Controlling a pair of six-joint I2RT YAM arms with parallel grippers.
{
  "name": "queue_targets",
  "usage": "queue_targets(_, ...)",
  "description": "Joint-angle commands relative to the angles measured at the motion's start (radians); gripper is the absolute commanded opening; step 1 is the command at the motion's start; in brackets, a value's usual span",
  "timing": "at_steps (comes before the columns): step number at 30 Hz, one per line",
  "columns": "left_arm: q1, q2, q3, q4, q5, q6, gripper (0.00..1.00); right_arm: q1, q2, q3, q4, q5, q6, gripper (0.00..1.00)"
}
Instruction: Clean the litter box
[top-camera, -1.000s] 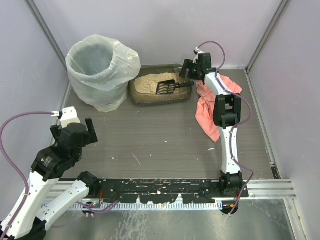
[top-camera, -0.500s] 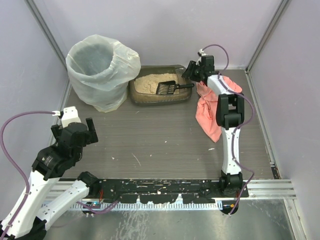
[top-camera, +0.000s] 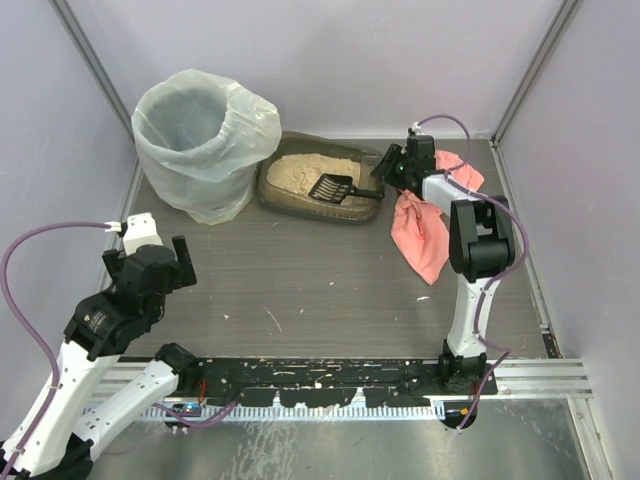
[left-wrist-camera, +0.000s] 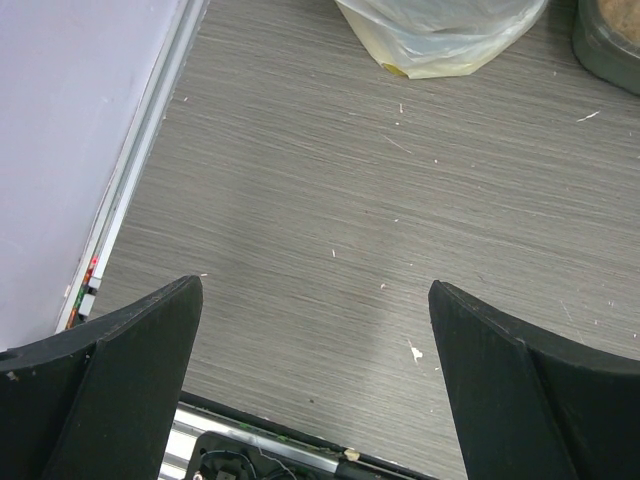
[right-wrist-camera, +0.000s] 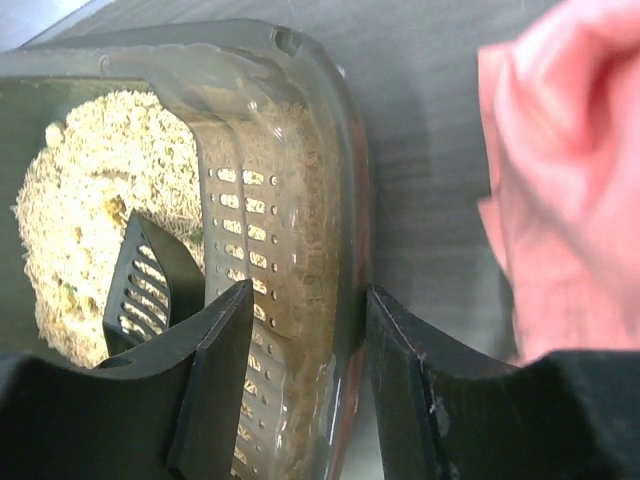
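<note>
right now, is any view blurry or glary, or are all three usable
Top external: even soft light, sharp throughout, only faint shadows on the table. Left wrist: table grain crisp; the near jaws are dark, featureless. Right wrist: the litter box wall and litter are sharp, the pink cloth soft, out of focus.

Bright, even light comes from above. Shadows on the table (top-camera: 320, 270) are soft. The top view is sharp. Close up, the pink cloth (right-wrist-camera: 570, 150) looks blurry and the litter box (right-wrist-camera: 300, 200) wall shines a little

The shallow, dark translucent litter box (top-camera: 300, 208) lies skewed, with tan litter (top-camera: 293, 172) heaped leftward.
</note>
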Motion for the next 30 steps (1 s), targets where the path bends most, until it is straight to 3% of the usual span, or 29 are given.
queue_targets(1, -0.001, 0.005, 0.001, 0.024, 0.001, 0.008, 0.98, 0.039, -0.136, -0.203, 0.022, 0.093, 0.031, 0.45)
queue_targets(5, -0.001, 0.007, 0.002, 0.027, 0.006, 0.01, 0.98, 0.065, -0.258, -0.421, 0.118, 0.148, 0.096, 0.45)
queue_targets(11, -0.001, 0.005, 0.001, 0.029, 0.01, 0.014, 0.98, 0.138, -0.408, -0.62, 0.187, 0.207, 0.14, 0.45)
queue_targets(13, -0.001, 0.003, 0.0, 0.029, 0.01, 0.014, 0.98, 0.14, -0.453, -0.646, 0.186, 0.216, 0.134, 0.52)
queue_targets(16, -0.001, 0.005, 0.001, 0.029, 0.01, 0.013, 0.98, 0.134, -0.51, -0.625, 0.13, 0.236, 0.093, 0.73)
queue_targets(19, -0.002, 0.007, 0.001, 0.029, 0.01, 0.013, 0.98, 0.116, -0.547, -0.592, 0.095, 0.21, 0.056, 0.84)
queue_targets(26, -0.001, -0.001, 0.001, 0.027, 0.005, 0.011, 0.98, 0.085, -0.591, -0.496, 0.012, 0.249, -0.078, 0.96)
queue_targets(30, -0.001, 0.006, 0.0, 0.029, 0.011, 0.011, 0.98, 0.061, -0.527, -0.369, -0.019, 0.084, -0.262, 0.96)
